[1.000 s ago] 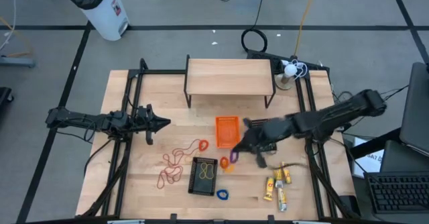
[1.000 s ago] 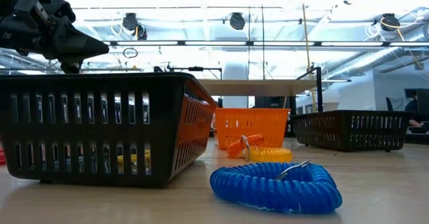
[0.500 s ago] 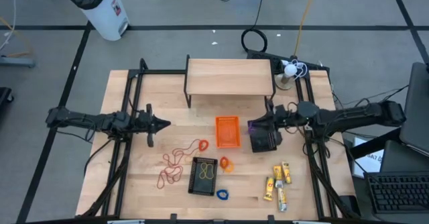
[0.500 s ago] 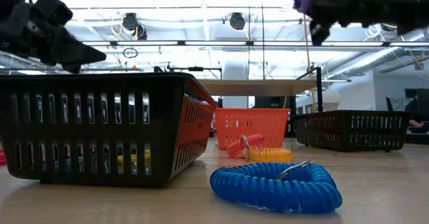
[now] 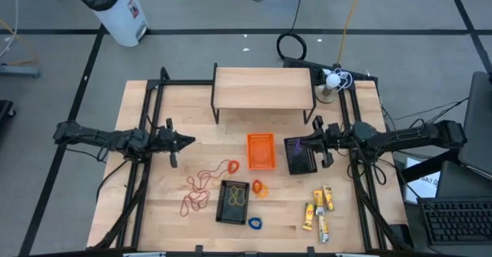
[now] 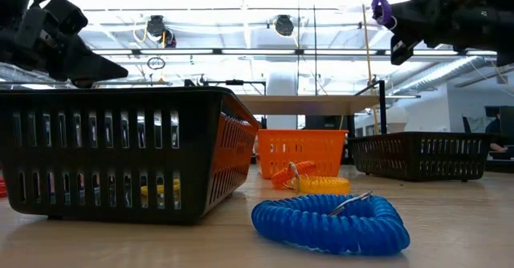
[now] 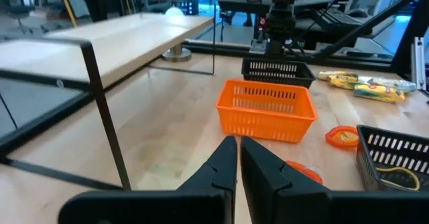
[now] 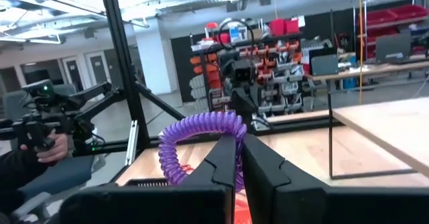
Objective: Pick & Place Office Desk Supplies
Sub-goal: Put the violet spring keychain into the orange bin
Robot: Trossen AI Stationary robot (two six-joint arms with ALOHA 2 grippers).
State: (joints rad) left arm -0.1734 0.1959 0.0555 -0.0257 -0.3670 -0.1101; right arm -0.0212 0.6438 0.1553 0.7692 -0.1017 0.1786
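The right gripper (image 5: 307,144) hangs in the air over the black basket (image 5: 300,156) that stands just right of the orange basket (image 5: 260,150) on the tabletop (image 5: 177,211); its fingers (image 8: 224,158) are clenched on a purple coil ring (image 8: 194,140), which sits clear of the tabletop, held above that basket's rim; in the low view the same purple ring (image 6: 381,6) shows high up at the tip of the right arm.

The left gripper (image 5: 187,141) waits at the left side of the tabletop, pointing toward the middle, its fingers (image 7: 221,167) pressed together with nothing between them.

Nearer the front edge a second black basket (image 5: 234,201) holds a yellow coil; an orange coil ring (image 5: 257,188) lies just beside it on the right, and a blue coil ring (image 5: 254,223) lies near its front corner; thin red and orange rubber-band loops (image 5: 206,181) are scattered on the wood to the left of it; the yellow stick-like packets (image 5: 319,208) lie together near the front right, well apart from the loops.

A small wooden shelf (image 5: 264,87) stands at the back of the tabletop.
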